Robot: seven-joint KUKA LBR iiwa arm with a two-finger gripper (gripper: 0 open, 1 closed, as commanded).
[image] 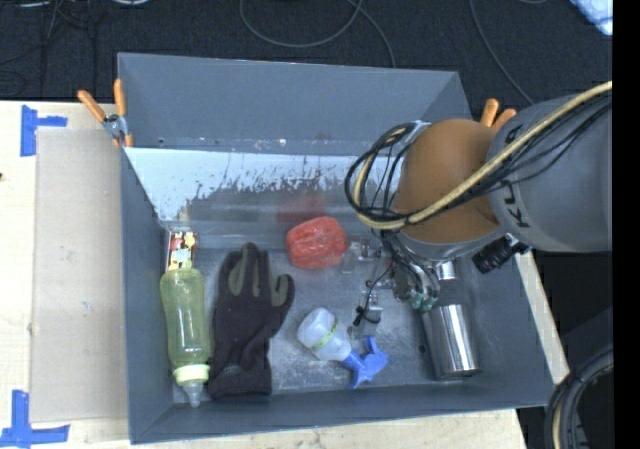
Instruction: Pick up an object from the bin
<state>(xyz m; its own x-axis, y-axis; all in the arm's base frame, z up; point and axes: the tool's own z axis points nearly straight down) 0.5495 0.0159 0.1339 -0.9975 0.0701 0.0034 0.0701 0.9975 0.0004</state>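
Camera view: the gripper is seen low over the right half of the grey bin. It is largely masked by the arm's orange cover and a tangle of arm cables. Whether it is open or clenched cannot be told, since its tip is lost among wires and shadow. Whether anything is gripped cannot be told either.

Just below the gripper in the view, near the front wall, a small blue plastic piece is spotted. A whitish translucent cup is lying just to the gripper's left. To the right a silver metal cylinder is seen, its upper end tucked under the arm. The bin's right wall is mostly hidden by the arm.

Further back, mid-bin, a red crumpled lump is noted, and what it is cannot be made out. A black glove is laid flat left of centre. A yellow-green bottle is set beside the glove along the left wall. A small printed packet lies at the bottle's far end, its print too small to be read.

The bin floor is scuffed grey metal, and the back wall has a pale band with dark marks along its lower edge. Beyond the bin a dark floor is seen, crossed by floor cables that are cut off at the top edge.
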